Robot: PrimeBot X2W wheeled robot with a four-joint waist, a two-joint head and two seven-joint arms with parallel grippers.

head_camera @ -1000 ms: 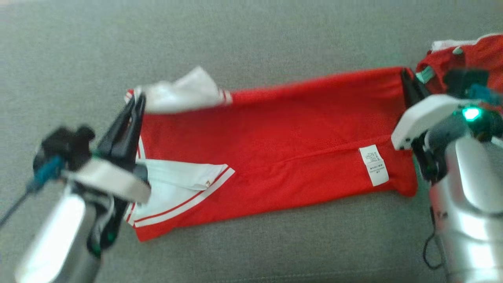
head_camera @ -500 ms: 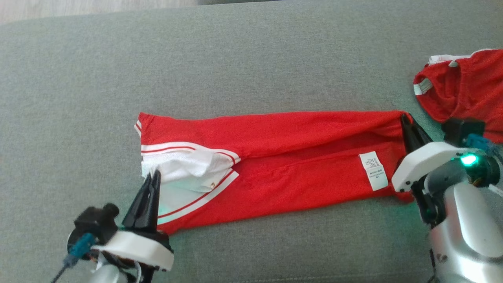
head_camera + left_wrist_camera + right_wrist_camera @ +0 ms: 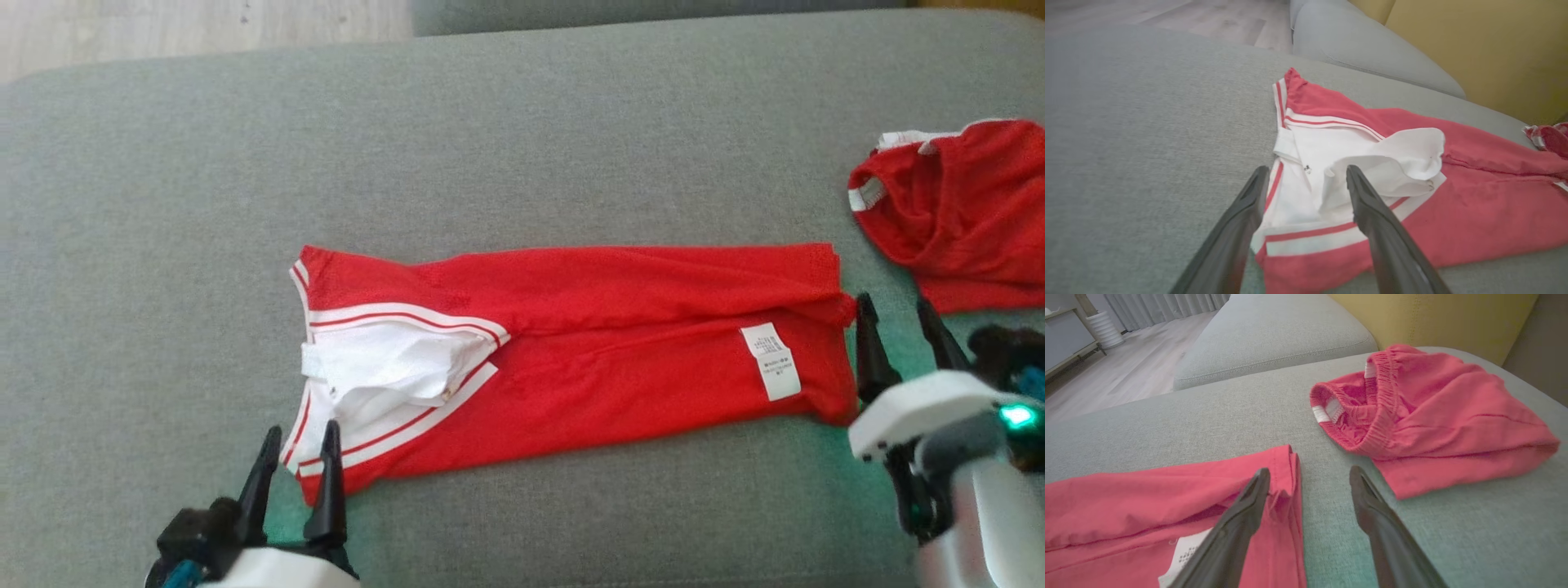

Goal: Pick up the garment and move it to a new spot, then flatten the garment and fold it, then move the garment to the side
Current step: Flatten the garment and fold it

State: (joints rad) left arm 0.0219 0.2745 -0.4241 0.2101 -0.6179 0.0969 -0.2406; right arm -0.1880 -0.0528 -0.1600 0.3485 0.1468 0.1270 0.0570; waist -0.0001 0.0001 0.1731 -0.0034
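Red garment (image 3: 588,359) with white, red-striped trim lies folded into a long band across the grey sofa cushion (image 3: 522,139), running from the robot's left to its right. Its white collar part (image 3: 392,367) is bunched at the left end, and a white label (image 3: 771,361) shows face up near the right end.

Earlier each claw was pinched shut on one end of the band; now both have let go. At the near-left corner, the left gripper (image 3: 300,431) has its two fingers spread with nothing held. In the left wrist view the tips stand over the white trim, though contact cannot be judged. Just beside the right end, the right gripper (image 3: 893,304) is likewise spread and empty. In its wrist view one finger lies over the hem and the other over bare cushion.

The band keeps the same folded shape as before. The head camera has shifted too, so a strip of wood floor (image 3: 204,28) now shows at the top left. A second red piece of clothing (image 3: 955,212) lies crumpled further right, apart from the band.
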